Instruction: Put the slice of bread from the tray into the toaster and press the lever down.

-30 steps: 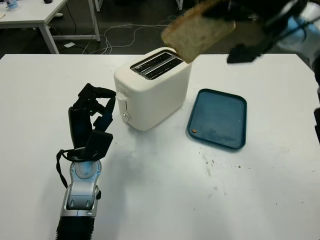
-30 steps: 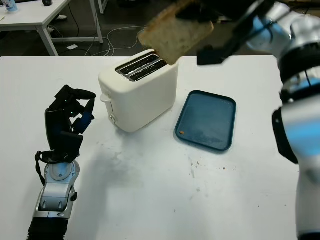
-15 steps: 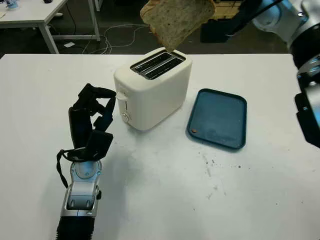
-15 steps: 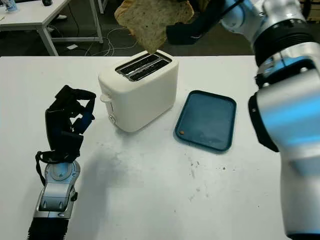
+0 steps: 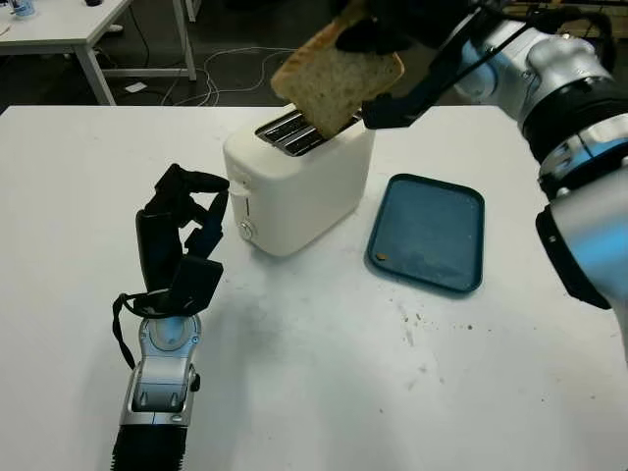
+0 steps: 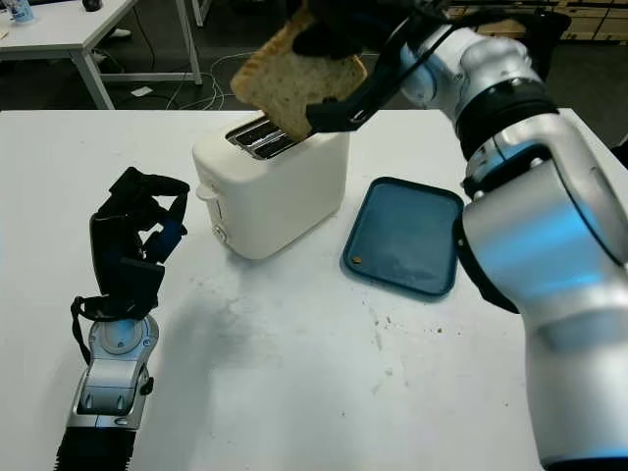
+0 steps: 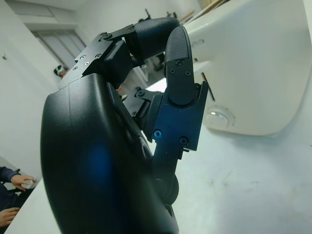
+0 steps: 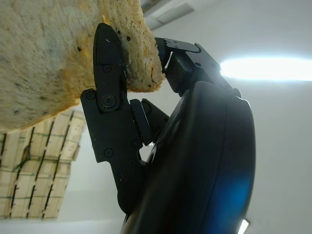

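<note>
My right hand (image 5: pixel 378 25) is shut on the slice of bread (image 5: pixel 336 82) and holds it tilted just above the white toaster (image 5: pixel 294 186), its lowest corner over the slots (image 5: pixel 285 132). In the right wrist view the bread (image 8: pixel 58 53) is pinched between black fingers (image 8: pixel 109 97). The toaster's lever (image 5: pixel 238 183) sits on the side facing my left hand (image 5: pixel 182 221), which hovers with curled fingers well above the table to the toaster's left, holding nothing. The blue tray (image 5: pixel 429 234) lies bare to the right of the toaster.
Crumbs (image 5: pixel 412 324) dot the white table (image 5: pixel 324 392) in front of the tray. Another white table (image 5: pixel 69 29) stands at the back left, with cables (image 5: pixel 226 74) on the floor behind.
My right hand has carried the bread leftward and down, from high right of the toaster to just over its slots. The left hand has not moved.
</note>
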Action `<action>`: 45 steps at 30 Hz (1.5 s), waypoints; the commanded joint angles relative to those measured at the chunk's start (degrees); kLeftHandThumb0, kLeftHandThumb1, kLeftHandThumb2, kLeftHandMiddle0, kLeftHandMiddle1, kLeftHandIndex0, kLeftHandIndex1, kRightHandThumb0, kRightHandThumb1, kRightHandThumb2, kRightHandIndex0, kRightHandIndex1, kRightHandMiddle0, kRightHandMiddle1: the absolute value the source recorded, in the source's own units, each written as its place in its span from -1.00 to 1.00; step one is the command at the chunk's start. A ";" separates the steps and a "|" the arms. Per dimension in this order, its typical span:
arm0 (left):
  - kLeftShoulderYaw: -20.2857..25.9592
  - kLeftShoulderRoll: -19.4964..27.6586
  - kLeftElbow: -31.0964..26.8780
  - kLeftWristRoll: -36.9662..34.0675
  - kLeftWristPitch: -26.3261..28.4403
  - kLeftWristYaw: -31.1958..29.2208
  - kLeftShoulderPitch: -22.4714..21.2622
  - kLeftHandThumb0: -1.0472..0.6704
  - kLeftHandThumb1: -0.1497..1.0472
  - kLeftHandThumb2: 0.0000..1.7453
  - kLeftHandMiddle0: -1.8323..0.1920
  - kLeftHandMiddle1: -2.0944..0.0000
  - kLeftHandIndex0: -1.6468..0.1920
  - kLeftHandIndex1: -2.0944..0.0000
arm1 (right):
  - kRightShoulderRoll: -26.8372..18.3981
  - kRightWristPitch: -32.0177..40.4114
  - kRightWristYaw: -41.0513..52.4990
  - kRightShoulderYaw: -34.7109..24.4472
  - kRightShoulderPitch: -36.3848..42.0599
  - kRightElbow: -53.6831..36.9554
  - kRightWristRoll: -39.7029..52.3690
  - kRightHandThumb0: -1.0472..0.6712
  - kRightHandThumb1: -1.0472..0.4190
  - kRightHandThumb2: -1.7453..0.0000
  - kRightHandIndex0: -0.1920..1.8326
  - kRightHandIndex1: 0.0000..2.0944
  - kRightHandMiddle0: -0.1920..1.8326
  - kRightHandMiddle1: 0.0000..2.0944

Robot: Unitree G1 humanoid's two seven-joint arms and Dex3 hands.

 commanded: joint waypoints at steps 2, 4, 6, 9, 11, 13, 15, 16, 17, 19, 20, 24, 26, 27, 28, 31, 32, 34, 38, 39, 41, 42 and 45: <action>-0.18 -0.09 -0.14 0.25 0.16 0.17 -0.13 -0.36 0.79 -0.66 0.05 -0.67 0.08 -0.42 | 0.21 1.70 0.65 0.37 1.09 0.40 -0.27 -0.35 -0.83 0.61 0.35 0.67 0.08 0.67; -0.14 -0.05 0.00 0.13 -0.04 0.09 -0.19 -0.36 0.79 -0.67 0.04 -0.67 0.08 -0.42 | 0.19 1.67 1.03 0.74 1.45 0.45 -0.46 -0.38 -0.83 0.55 0.35 0.67 0.07 0.67; -0.10 -0.08 0.09 -0.25 -0.28 -0.11 -0.15 -0.36 0.79 -0.67 0.04 -0.67 0.08 -0.42 | 0.17 1.66 1.41 1.23 1.71 0.47 -0.66 -0.38 -0.83 0.53 0.34 0.67 0.06 0.67; -0.12 0.05 0.28 0.02 -0.55 0.05 -0.18 -0.35 0.79 -0.66 0.04 -0.67 0.08 -0.42 | 0.22 1.42 3.03 1.47 2.05 0.51 -0.29 -0.38 -0.83 0.51 0.32 0.67 0.03 0.67; -0.16 0.07 0.21 0.31 -0.33 0.16 -0.15 -0.36 0.79 -0.67 0.04 -0.67 0.08 -0.42 | 0.26 1.69 3.56 1.96 2.23 0.51 -0.68 -0.37 -0.83 0.49 0.31 0.67 0.02 0.67; -0.20 0.05 0.00 0.64 0.02 0.29 -0.12 -0.36 0.79 -0.66 0.04 -0.67 0.08 -0.42 | 0.23 1.85 2.92 2.92 2.38 0.46 -1.50 -0.35 -0.83 0.54 0.30 0.67 0.01 0.67; -0.15 -0.14 -0.15 -0.06 0.00 -0.08 -0.09 -0.36 0.79 -0.67 0.04 -0.67 0.08 -0.42 | 0.14 1.50 1.91 3.78 2.51 0.41 -2.10 -0.35 -0.83 0.55 0.30 0.67 0.01 0.67; -0.14 -0.13 -0.12 -0.15 -0.13 -0.11 -0.07 -0.35 0.79 -0.67 0.04 -0.67 0.08 -0.42 | 0.10 1.40 1.31 4.21 2.55 0.40 -2.51 -0.35 -0.83 0.56 0.31 0.67 0.02 0.67; -0.15 -0.08 -0.07 -0.07 -0.27 -0.07 -0.06 -0.35 0.79 -0.67 0.04 -0.67 0.08 -0.42 | 0.07 1.40 0.89 4.54 2.54 0.41 -2.91 -0.35 -0.83 0.56 0.32 0.67 0.02 0.67; -0.16 -0.05 -0.14 0.17 -0.11 0.08 -0.05 -0.35 0.79 -0.67 0.04 -0.67 0.08 -0.41 | -0.01 1.67 0.32 5.44 2.25 0.43 -3.84 -0.36 -0.83 0.55 0.32 0.67 0.02 0.67; -0.13 -0.13 -0.16 0.11 -0.10 0.15 -0.08 -0.35 0.79 -0.67 0.04 -0.67 0.08 -0.41 | -0.06 1.91 0.21 6.00 1.99 0.46 -4.36 -0.36 -0.83 0.55 0.33 0.67 0.02 0.67; -0.08 -0.11 -0.06 -0.10 0.01 -0.02 -0.13 -0.36 0.79 -0.67 0.04 -0.67 0.07 -0.42 | -0.16 1.98 0.35 7.55 1.12 0.45 -5.88 -0.38 -0.83 0.52 0.30 0.67 0.00 0.67; -0.10 -0.17 0.01 -0.17 -0.07 -0.01 -0.16 -0.35 0.79 -0.67 0.04 -0.67 0.08 -0.42 | -0.07 1.82 -0.32 8.60 0.80 0.34 -6.80 -0.38 -0.83 0.52 0.29 0.67 0.00 0.67; -0.14 -0.16 -0.02 -0.04 -0.02 0.04 -0.15 -0.35 0.79 -0.67 0.04 -0.67 0.08 -0.42 | 0.06 1.76 -0.84 9.03 0.75 0.30 -7.30 -0.38 -0.83 0.52 0.29 0.67 0.00 0.67; -0.17 -0.15 -0.06 0.09 0.05 0.09 -0.11 -0.35 0.79 -0.67 0.04 -0.67 0.08 -0.42 | 0.22 1.70 -1.39 9.46 0.72 0.29 -7.77 -0.38 -0.83 0.52 0.30 0.67 0.01 0.67; -0.20 -0.23 0.09 0.06 -0.16 0.15 -0.14 -0.35 0.79 -0.67 0.05 -0.67 0.08 -0.41 | 0.96 1.34 -3.69 11.40 0.66 0.24 -9.49 -0.41 -0.83 0.48 0.32 0.67 0.04 0.67; -0.22 -0.21 0.23 0.03 -0.34 0.12 -0.19 -0.34 0.79 -0.67 0.05 -0.67 0.08 -0.42 | 1.42 1.36 -3.75 11.70 0.66 0.27 -9.80 -0.42 -0.83 0.46 0.35 0.67 0.06 0.67; -0.29 -0.14 0.36 0.09 -0.40 0.07 -0.23 -0.34 0.79 -0.67 0.05 -0.67 0.08 -0.43 | 2.62 2.13 -3.22 12.14 0.62 0.35 -10.12 -0.42 -0.83 0.51 0.37 0.67 0.08 0.67; -0.45 -0.37 0.28 0.50 -0.29 0.48 -0.18 -0.35 0.79 -0.67 0.05 -0.67 0.09 -0.43 | 4.93 4.63 -1.50 12.62 0.22 0.47 -10.33 -0.37 -0.83 0.63 0.35 0.67 0.05 0.67; -0.47 -0.42 0.26 0.56 -0.30 0.56 -0.14 -0.35 0.79 -0.67 0.05 -0.67 0.09 -0.43 | 5.51 5.26 -1.04 12.74 0.05 0.49 -10.40 -0.36 -0.83 0.63 0.34 0.67 0.04 0.67; -0.53 -0.42 0.25 0.84 -0.45 0.80 -0.06 -0.35 0.79 -0.67 0.05 -0.67 0.09 -0.43 | 6.63 6.63 -0.96 13.22 -0.28 0.44 -10.83 -0.36 -0.83 0.60 0.33 0.67 0.02 0.67; -0.54 -0.47 0.16 0.91 -0.34 0.89 -0.02 -0.35 0.79 -0.67 0.05 -0.67 0.09 -0.44 | 7.09 7.20 -0.69 13.42 -0.48 0.43 -11.08 -0.36 -0.83 0.58 0.33 0.67 0.02 0.67; -0.49 -0.60 0.26 0.83 -0.71 1.02 0.05 -0.34 0.79 -0.67 0.04 -0.67 0.09 -0.44 | 8.47 8.55 -0.64 13.46 -0.84 0.37 -11.27 -0.35 -0.83 0.61 0.30 0.67 -0.08 0.67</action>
